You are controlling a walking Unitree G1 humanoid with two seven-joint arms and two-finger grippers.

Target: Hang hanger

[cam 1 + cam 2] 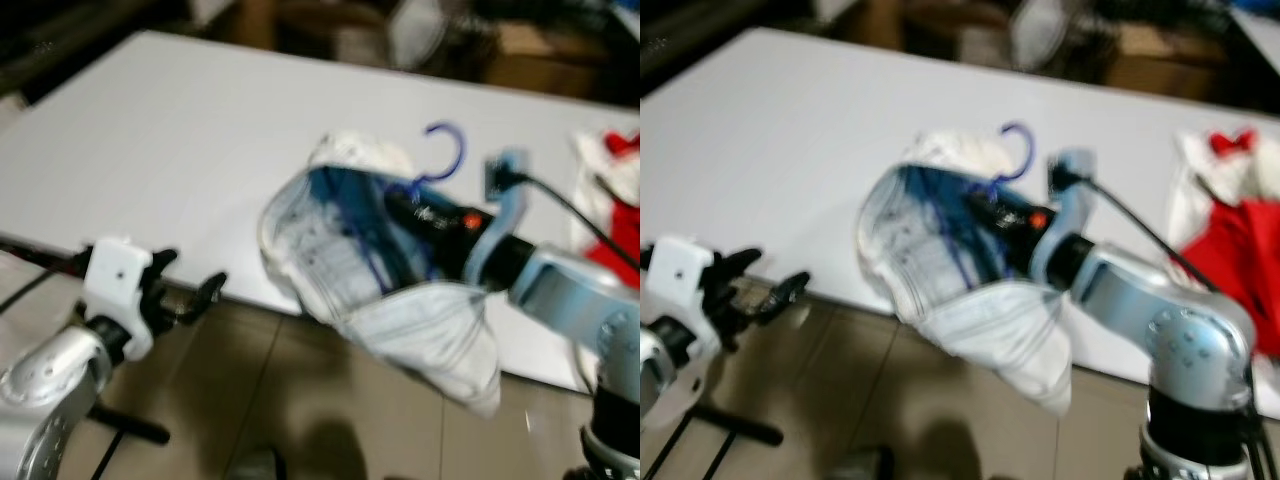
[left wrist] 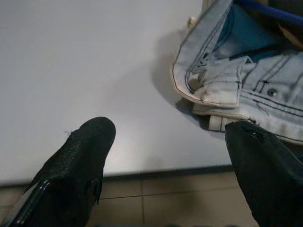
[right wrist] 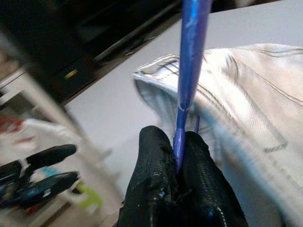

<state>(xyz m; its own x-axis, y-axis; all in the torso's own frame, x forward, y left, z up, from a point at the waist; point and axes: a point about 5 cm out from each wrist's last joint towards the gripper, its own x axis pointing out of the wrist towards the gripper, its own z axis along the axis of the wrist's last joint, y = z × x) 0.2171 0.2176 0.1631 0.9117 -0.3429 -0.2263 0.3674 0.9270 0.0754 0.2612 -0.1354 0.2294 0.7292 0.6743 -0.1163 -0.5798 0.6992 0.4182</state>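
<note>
Two fingers of your right gripper (image 3: 179,161) pinch the blue hanger (image 1: 440,160) below its hook so the denim garment (image 1: 400,290) hangs free over the white table (image 1: 150,150) edge; left gripper (image 1: 185,285), at 8 o'clock, is spread and empty.

Before me lies a broad white worktop (image 1: 180,150), its near edge running slantwise above a floor of brownish tiles (image 1: 300,400). At the far right of the worktop I see a red and white cloth (image 1: 1230,215), bunched up and blurred. Beyond the far edge stand brown cardboard boxes (image 1: 530,55), dim and out of focus. A thin black bar (image 1: 125,425) crosses the floor near left.
</note>
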